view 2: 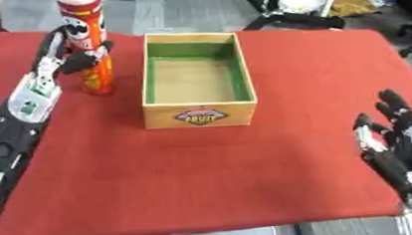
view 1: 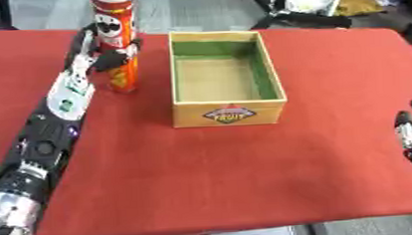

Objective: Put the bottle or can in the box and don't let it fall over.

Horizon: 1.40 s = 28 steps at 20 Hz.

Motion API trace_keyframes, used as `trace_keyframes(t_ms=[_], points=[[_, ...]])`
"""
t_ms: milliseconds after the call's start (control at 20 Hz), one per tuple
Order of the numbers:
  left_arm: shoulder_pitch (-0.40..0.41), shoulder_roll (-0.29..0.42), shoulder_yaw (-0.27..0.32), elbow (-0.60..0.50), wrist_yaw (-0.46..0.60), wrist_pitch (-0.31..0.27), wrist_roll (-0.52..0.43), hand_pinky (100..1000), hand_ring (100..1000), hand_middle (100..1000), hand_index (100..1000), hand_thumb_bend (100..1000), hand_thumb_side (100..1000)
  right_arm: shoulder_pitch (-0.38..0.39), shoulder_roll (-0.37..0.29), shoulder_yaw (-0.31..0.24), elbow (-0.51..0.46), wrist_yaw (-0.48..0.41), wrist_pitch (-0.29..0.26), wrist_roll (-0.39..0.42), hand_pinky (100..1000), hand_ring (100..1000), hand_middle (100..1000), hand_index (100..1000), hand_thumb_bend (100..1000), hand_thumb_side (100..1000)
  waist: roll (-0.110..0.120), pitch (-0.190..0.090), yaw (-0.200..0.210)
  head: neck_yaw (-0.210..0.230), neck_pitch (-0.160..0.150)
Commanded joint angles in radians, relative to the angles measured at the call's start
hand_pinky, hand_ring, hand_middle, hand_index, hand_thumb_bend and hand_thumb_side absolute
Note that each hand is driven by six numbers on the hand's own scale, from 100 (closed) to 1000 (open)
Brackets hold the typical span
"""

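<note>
Left eye view shows the red table (view 1: 203, 179), then the open box (view 1: 226, 83) at its middle, empty. Just left of the box stands the can (view 1: 117, 43), a tall chip tube, upright, long axis vertical, lid up. The left hand (view 1: 102, 56) has fingers and thumb curled round its middle. It likely handles light, stiff and smooth, and tips easily, so a mid-height hold suits. The right hand (view 2: 394, 146) rests open at the lower right, fingers spread.
</note>
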Motion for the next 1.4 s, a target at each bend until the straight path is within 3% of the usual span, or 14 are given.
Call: trace_keyframes(t_ms=[50, 150, 300, 800, 1050, 1300, 1400], points=[[-0.005, 0.023, 0.008, -0.020, 0.049, -0.010, -0.008, 765, 911, 480, 577, 100, 304, -0.007, -0.007, -0.003, -0.007, -0.004, 0.000, 0.001, 832, 1000, 977, 1000, 100, 398, -0.011, 0.004, 0.002, 0.000, -0.002], [0.003, 0.023, 0.012, -0.024, 0.077, -0.010, 0.004, 763, 885, 375, 458, 100, 419, -0.007, -0.007, -0.003, -0.007, -0.004, 0.000, 0.000, 832, 1000, 977, 1000, 100, 398, -0.012, 0.004, 0.002, -0.001, -0.002], [0.010, 0.028, 0.012, -0.046, 0.116, -0.013, 0.026, 759, 856, 320, 386, 100, 448, -0.007, -0.007, -0.005, -0.006, -0.004, 0.000, -0.001, 832, 1000, 976, 1000, 100, 400, -0.012, 0.004, 0.002, -0.001, -0.002], [-0.036, 0.044, -0.015, -0.204, 0.215, -0.028, -0.023, 778, 910, 328, 383, 100, 471, -0.004, -0.008, -0.005, -0.005, -0.003, 0.001, -0.001, 832, 1000, 976, 1000, 100, 401, -0.011, 0.001, 0.002, 0.001, -0.002], [-0.083, -0.015, -0.064, -0.215, 0.216, -0.039, -0.082, 777, 915, 335, 389, 100, 461, -0.002, -0.007, 0.001, -0.003, -0.006, -0.001, 0.005, 832, 1000, 977, 1000, 100, 402, -0.015, -0.001, -0.005, 0.014, -0.002], [-0.113, -0.103, -0.117, -0.165, 0.150, -0.061, -0.144, 774, 914, 350, 402, 100, 434, -0.008, -0.005, 0.009, -0.001, -0.008, -0.002, 0.013, 832, 1000, 976, 1000, 100, 400, -0.019, -0.002, -0.025, 0.029, -0.002], [-0.113, -0.135, -0.132, -0.139, 0.117, -0.070, -0.163, 775, 922, 397, 445, 100, 415, -0.012, -0.003, 0.011, 0.000, -0.009, -0.002, 0.014, 832, 1000, 976, 1000, 100, 399, -0.022, -0.002, -0.034, 0.031, -0.002]])
